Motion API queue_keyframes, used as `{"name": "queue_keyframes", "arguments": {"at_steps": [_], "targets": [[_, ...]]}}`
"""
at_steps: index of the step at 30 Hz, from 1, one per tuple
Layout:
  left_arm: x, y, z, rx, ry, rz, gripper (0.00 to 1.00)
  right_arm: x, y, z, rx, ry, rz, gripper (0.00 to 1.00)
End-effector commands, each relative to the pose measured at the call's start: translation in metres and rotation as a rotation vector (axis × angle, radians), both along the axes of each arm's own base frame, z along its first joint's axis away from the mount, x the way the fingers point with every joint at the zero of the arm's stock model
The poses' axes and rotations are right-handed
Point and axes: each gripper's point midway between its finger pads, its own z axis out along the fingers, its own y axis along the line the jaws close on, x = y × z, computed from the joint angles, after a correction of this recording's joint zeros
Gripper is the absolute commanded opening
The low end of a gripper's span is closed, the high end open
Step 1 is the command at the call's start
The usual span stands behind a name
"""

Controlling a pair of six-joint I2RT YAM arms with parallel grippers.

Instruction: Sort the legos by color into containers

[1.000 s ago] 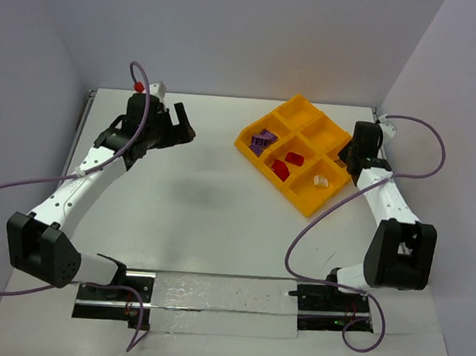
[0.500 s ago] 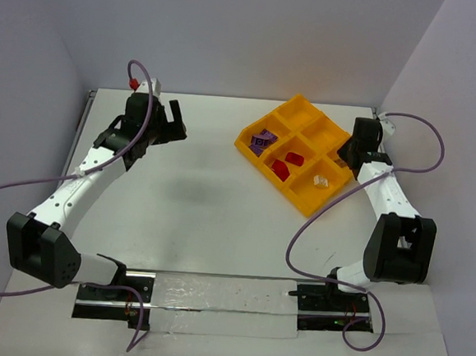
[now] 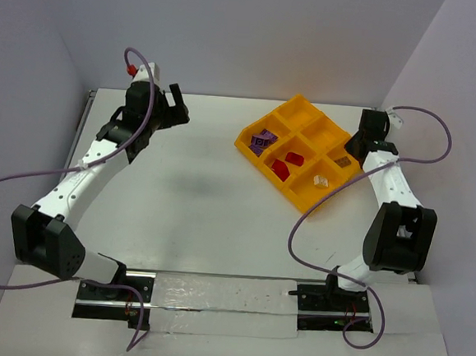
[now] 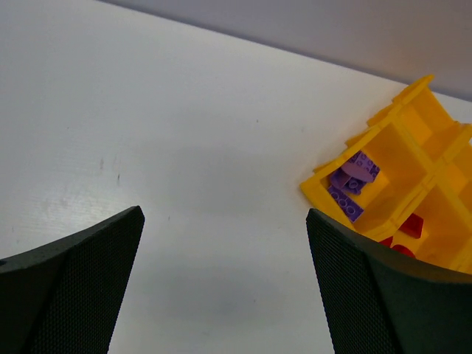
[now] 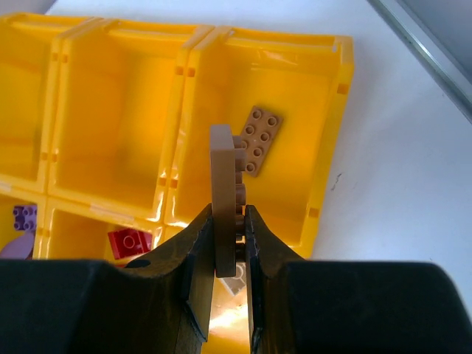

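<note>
Showing the release stage of a sort: the right hand is closed on a brown lego, a thin plate pinched by its flat faces. The plate stands on edge with its long axis running straight out from the fingers and its studs turned to the right of the wrist view.

Directly beyond the plate lies the corner compartment of the tray, which already holds a second brown lego. That one lies flat, studs up, with its long axis slanting across the compartment floor. The held plate lines up just inside this compartment's left dividing wall, so letting go here would probably land it with its own colour, though with little margin from the divider.

The tray sits toward the far right corner of the surface, close beside the right arm. The left hand is wide open and holds nothing. It hangs near the far left corner, well apart from the tray, so the right arm is plainly the nearer one.

The right wrist view alone shows the grip and the plate's alignment; it does not show height above the tray. The top view alone places both arms and shows the purple legos, red legos and white lego each in a separate compartment, but the held plate is too small to make out there.
</note>
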Motion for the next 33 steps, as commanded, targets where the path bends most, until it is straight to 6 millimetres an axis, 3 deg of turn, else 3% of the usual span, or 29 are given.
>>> {"name": "queue_keyframes", "arguments": {"at_steps": [1,6,10,12,16,19,26,33], "targets": [[0.013,-0.004,0.03,-0.023,-0.047,-0.007,0.99,0.012,-0.005,0.002,0.021,0.012,-0.028,0.02],[0.021,-0.007,0.036,-0.03,-0.057,-0.001,0.99,0.018,-0.011,-0.007,0.042,0.025,-0.044,0.14],[0.024,-0.009,0.037,-0.025,-0.058,-0.011,0.99,0.024,-0.017,-0.015,0.046,0.041,-0.057,0.16],[0.025,-0.008,0.038,-0.019,-0.06,-0.01,0.99,0.027,-0.017,-0.018,0.049,0.049,-0.057,0.28],[0.025,-0.004,0.041,-0.013,-0.072,0.008,0.99,0.028,-0.017,-0.022,0.047,0.066,-0.043,0.65],[0.023,-0.001,0.044,-0.006,-0.085,0.015,0.99,0.028,-0.018,-0.019,0.04,0.065,-0.038,0.74],[0.018,0.004,0.051,-0.003,-0.109,0.031,0.99,0.021,-0.015,0.013,0.024,-0.004,-0.015,0.81],[0.017,0.008,0.053,-0.048,-0.137,0.08,0.98,-0.012,-0.017,0.052,-0.056,-0.07,0.006,0.99]]}}
